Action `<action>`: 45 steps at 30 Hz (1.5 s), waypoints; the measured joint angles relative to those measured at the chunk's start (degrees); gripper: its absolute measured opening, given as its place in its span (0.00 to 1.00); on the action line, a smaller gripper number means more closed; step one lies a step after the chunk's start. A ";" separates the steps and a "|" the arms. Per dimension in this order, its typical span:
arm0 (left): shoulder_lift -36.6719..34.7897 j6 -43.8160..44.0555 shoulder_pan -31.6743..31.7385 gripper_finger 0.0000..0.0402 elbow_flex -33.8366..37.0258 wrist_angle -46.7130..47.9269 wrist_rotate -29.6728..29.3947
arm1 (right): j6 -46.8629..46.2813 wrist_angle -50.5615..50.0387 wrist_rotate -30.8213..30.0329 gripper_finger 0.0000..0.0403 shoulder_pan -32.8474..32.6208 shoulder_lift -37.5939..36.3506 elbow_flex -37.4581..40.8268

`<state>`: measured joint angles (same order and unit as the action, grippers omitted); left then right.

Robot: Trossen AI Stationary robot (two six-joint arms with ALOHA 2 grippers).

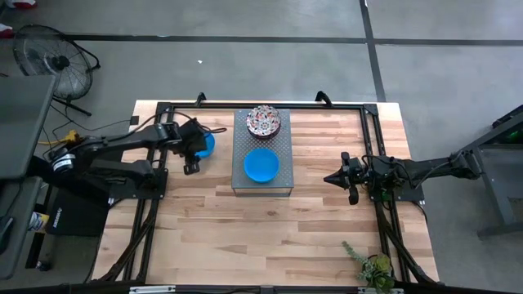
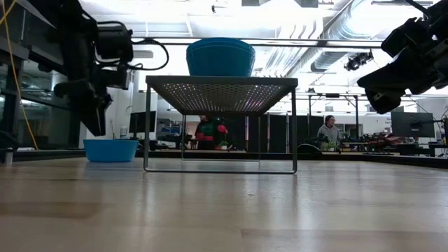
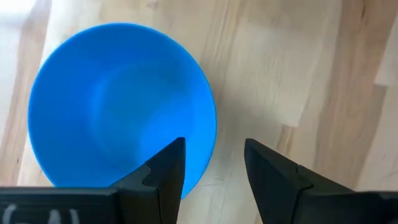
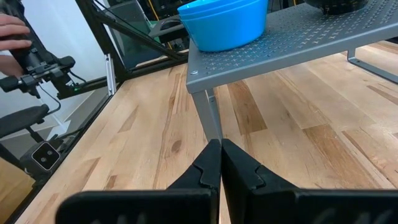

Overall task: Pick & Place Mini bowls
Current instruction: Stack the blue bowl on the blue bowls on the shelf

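A blue mini bowl (image 3: 118, 106) rests on its base on the wooden table, left of a grey perforated rack (image 1: 280, 151); the low view shows this blue bowl (image 2: 110, 149) too. My left gripper (image 3: 213, 149) hovers open just above its rim, pointing steeply down. One finger is over the bowl's inside and the other is outside the rim, touching nothing. On the rack sit stacked blue bowls (image 4: 225, 23) toward the near end and patterned bowls (image 1: 264, 121) at the far end. My right gripper (image 4: 219, 146) waits shut, right of the rack.
The rack stands on thin legs (image 4: 211, 118) mid-table. A black frame (image 1: 369, 131) runs along the table's far and side edges. A small plant (image 1: 372, 265) sits at the near right corner. A person's hand (image 4: 12, 28) shows beyond the table.
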<state>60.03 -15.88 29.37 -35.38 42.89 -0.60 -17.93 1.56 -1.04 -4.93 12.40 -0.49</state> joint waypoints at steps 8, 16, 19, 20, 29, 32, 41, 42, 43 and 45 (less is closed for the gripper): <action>5.71 -3.83 1.50 0.40 0.02 -1.99 -0.44 | 0.01 0.00 -0.01 0.00 0.01 0.00 -0.01; 11.09 -6.42 1.90 0.40 0.02 -3.66 -2.22 | 0.01 -0.01 0.00 0.00 0.00 0.00 0.00; 11.50 -6.43 1.90 0.39 0.02 -3.74 -2.53 | 0.00 0.00 0.00 0.00 0.00 0.00 0.00; 11.50 -6.43 1.86 0.38 0.02 -3.85 -2.53 | 0.01 -0.01 0.00 0.00 0.00 0.00 0.00; 11.50 -6.43 1.85 0.13 0.02 -3.53 -2.95 | 0.00 -0.01 0.00 0.00 0.00 0.00 0.00; 11.50 -6.48 1.85 0.03 0.00 -3.57 -3.22 | 0.00 -0.01 0.00 0.00 0.00 0.00 -0.01; 7.44 -5.71 1.72 0.01 -1.32 -0.29 -1.19 | 0.00 -0.01 -0.01 0.00 0.01 0.00 -0.02; 6.44 -5.45 1.70 0.01 -2.00 0.71 -1.17 | 0.00 0.00 0.00 0.00 0.00 0.00 0.00; 5.41 -5.34 1.62 0.01 -2.84 1.75 -1.11 | 0.00 -0.02 0.00 0.00 0.02 0.00 0.00; 3.18 -5.32 0.82 0.00 -4.47 3.98 -1.00 | 0.00 -0.01 -0.02 0.00 0.02 -0.01 -0.01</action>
<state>63.21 -21.19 30.19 -39.84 46.87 -1.61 -17.93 1.55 -1.06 -4.91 12.39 -0.50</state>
